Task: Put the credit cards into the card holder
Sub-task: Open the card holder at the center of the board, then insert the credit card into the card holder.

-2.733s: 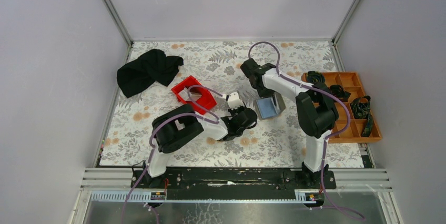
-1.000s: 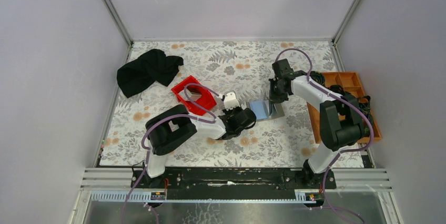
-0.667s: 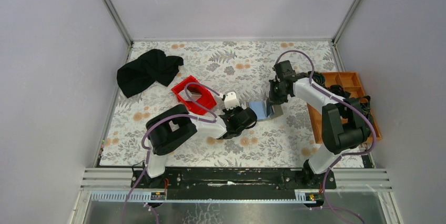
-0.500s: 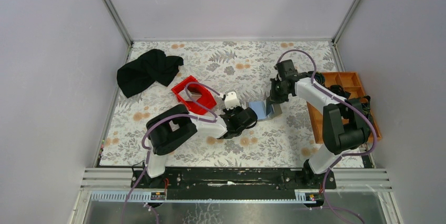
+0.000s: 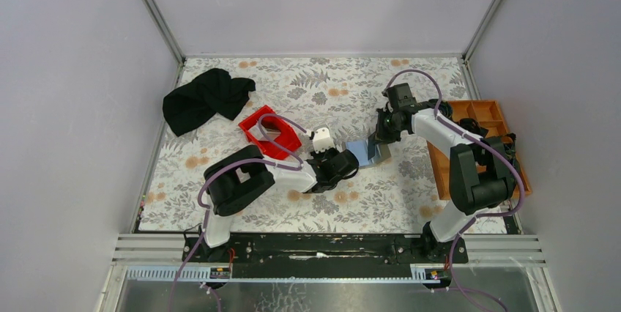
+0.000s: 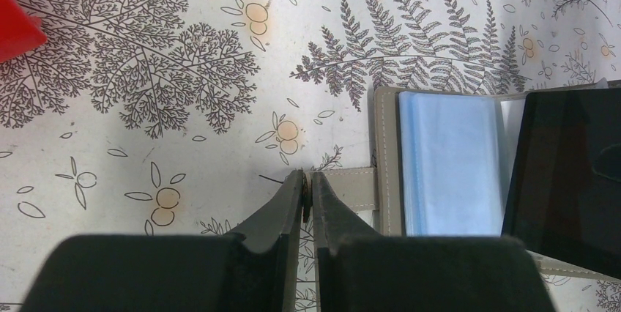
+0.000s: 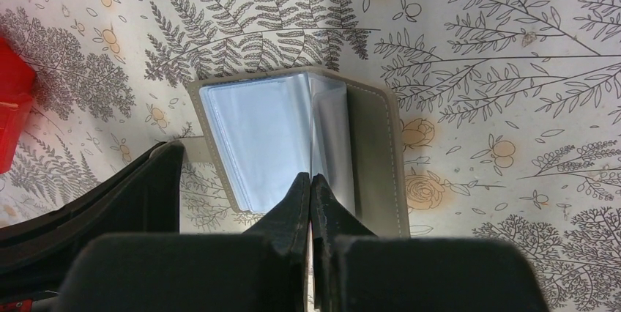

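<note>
Left hand (image 6: 308, 180) pinches the card holder (image 6: 386, 151) by its strap (image 6: 346, 179); right hand (image 7: 310, 180) is clamped on its clear sleeve (image 7: 326, 129).

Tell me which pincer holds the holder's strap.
The left pincer, shut on the grey strap at the card holder's edge; the right pincer pinches a clear inner sleeve instead.

White bench (image 5: 322, 85) printed with grey ferns and small orange blossoms. The card holder (image 7: 373, 158) is grey with pale stitching, showing a light blue card (image 6: 447, 173) under clear plastic beside the right pincer's glossy black finger (image 6: 571, 180). Left of the card holder sit a red bin (image 5: 253, 117) and a black cloth (image 5: 206, 98); right of it, an orange tray (image 5: 492, 113).
</note>
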